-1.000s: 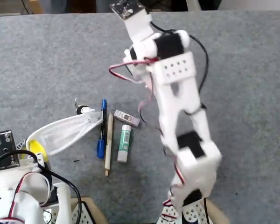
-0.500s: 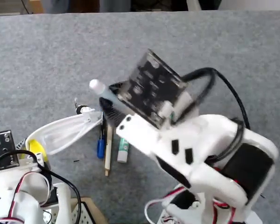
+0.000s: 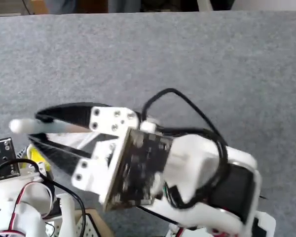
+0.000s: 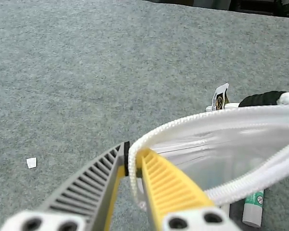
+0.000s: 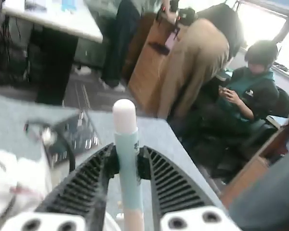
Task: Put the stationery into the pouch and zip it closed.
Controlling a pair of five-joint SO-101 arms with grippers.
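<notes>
The right arm is raised high over the near-left part of the grey surface [image 3: 237,64]. Its right end effector [image 3: 35,129] has black ribbed fingers closed narrowly around a white-capped marker [image 3: 19,126]. From the high camera the marker lies roughly level, with its cap pointing left past the fingertips. The right wrist camera shows the pale blue-green barrel pinched between the two fingers, the cap standing clear beyond them.

At the near-left corner, the left end effector [image 4: 130,155] clamps the zip edge of the clear pouch [image 4: 221,149] between one yellow finger and one grey finger. The pouch is held up off the surface with its white zipper mouth spread open, facing up. A small tag [image 4: 220,96] hangs at the far end of the zipper. A glue stick [image 4: 253,209] with a green label lies on the surface just beside the pouch's far end, outside it. A small white scrap [image 4: 31,162] sits on the surface well to the left of the pouch.
</notes>
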